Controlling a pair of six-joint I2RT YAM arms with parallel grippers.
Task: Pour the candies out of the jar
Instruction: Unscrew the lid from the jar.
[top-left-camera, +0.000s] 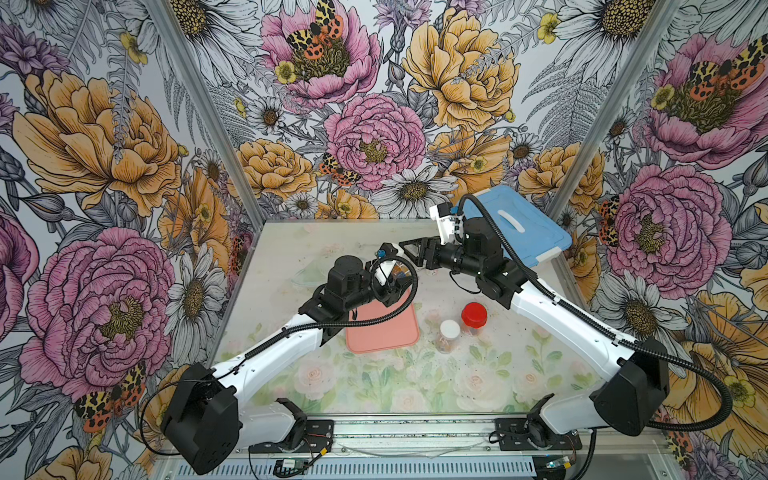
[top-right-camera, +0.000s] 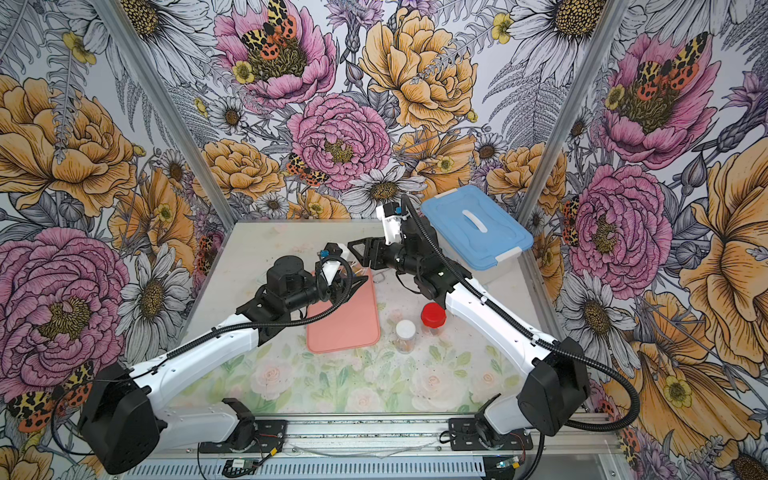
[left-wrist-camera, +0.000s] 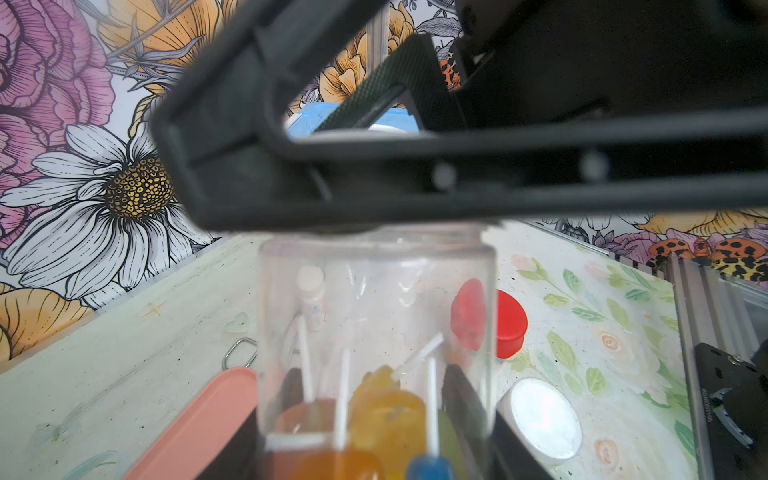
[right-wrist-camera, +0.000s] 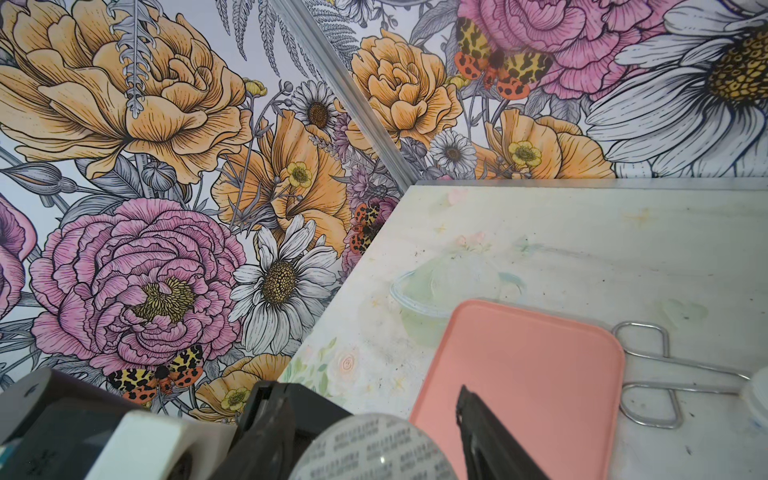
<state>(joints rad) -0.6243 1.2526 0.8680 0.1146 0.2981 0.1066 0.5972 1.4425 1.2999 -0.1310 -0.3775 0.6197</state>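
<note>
My left claw (left-wrist-camera: 374, 386) is clamped on the clear jar (left-wrist-camera: 374, 299), with one dark finger against each side of its lower body. The jar stands upright in that grip. Its long axis runs up and down, with the closed end down by my fingers and the mouth end pointing up, above my fingertips. The candies (left-wrist-camera: 386, 415) lie heaped at the bottom, level with the fingers: orange and yellow heads and one blue, their white sticks leaning up the wall. The jar's base touches nothing under the claw. The pink tray (top-left-camera: 382, 332) lies flat below this claw and reaches back from it toward my base.

My right claw (right-wrist-camera: 363, 399) comes in level from the right and meets the jar at its top. Its two fingers stand on either side of the grey printed lid (right-wrist-camera: 374, 449), which faces up between them. I cannot tell whether they press on it. Nearer my base than this claw, beside its forearm, a white-lidded jar (top-left-camera: 449, 330) and a red-lidded jar (top-left-camera: 473, 313) stand just beside each other on the table (top-left-camera: 374, 386). Behind the claw's wrist, farther right, sits a blue-lidded box (top-left-camera: 515, 224).
</note>
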